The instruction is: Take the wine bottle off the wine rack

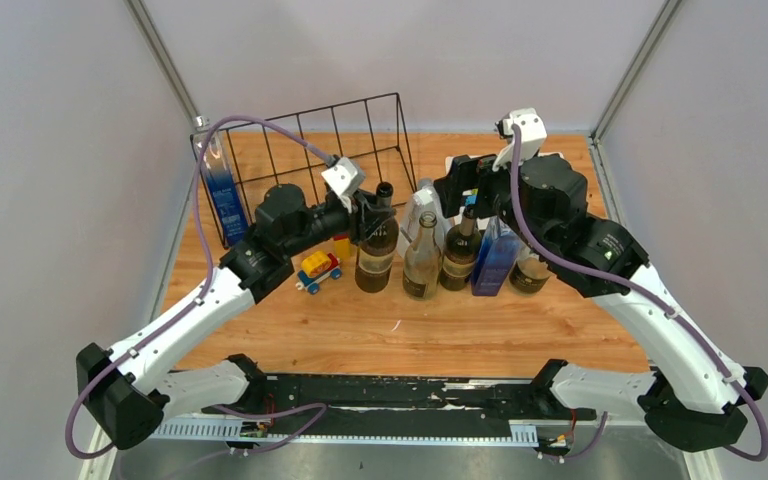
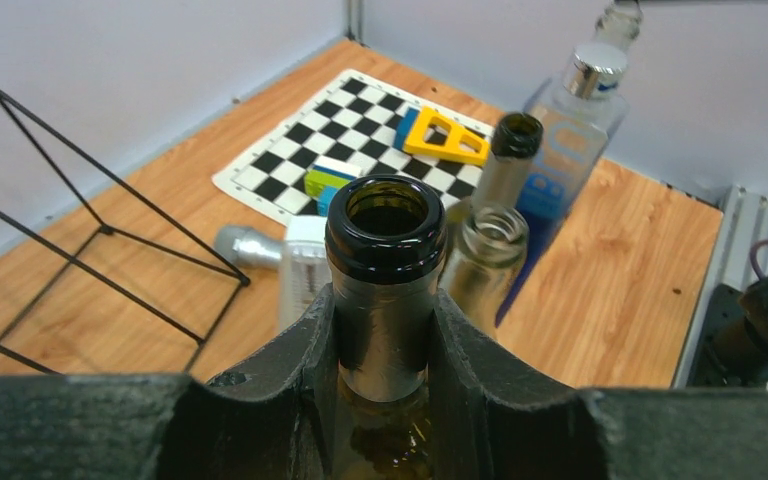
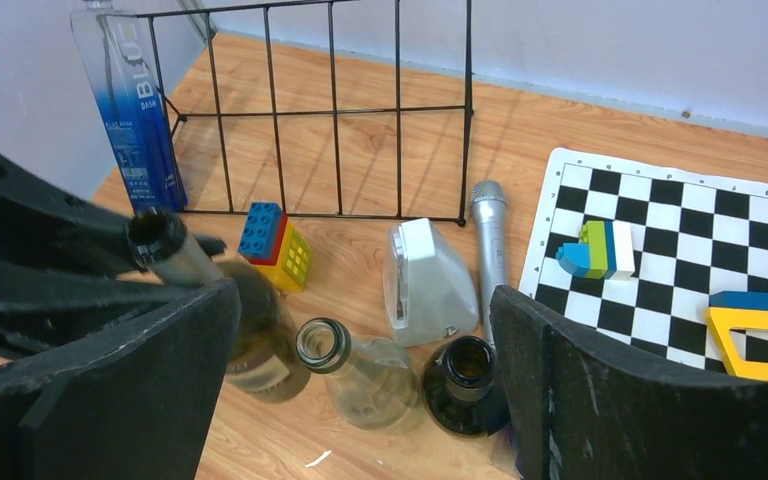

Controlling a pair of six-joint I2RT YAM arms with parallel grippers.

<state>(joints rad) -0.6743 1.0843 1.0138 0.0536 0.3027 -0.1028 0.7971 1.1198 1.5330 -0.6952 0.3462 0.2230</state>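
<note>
Since the left tool, not the wine rack (image 1: 300, 150), bears the wine bottle (image 1: 377, 258), the step is judged to be carrying and lowering it. The left tool (image 2: 384, 320) pinches its neck; the right tool (image 3: 365, 340) hangs spread. Next: set the bottle down on the table, then unclamp and retreat without nudging the neighbouring bottles (image 1: 422, 262).

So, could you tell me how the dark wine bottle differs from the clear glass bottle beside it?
The dark wine bottle is brownish glass; the clear glass bottle is see-through. The left gripper clamps the dark wine bottle's neck; the clear glass bottle stands free. Both are upright and uncorked.
</note>
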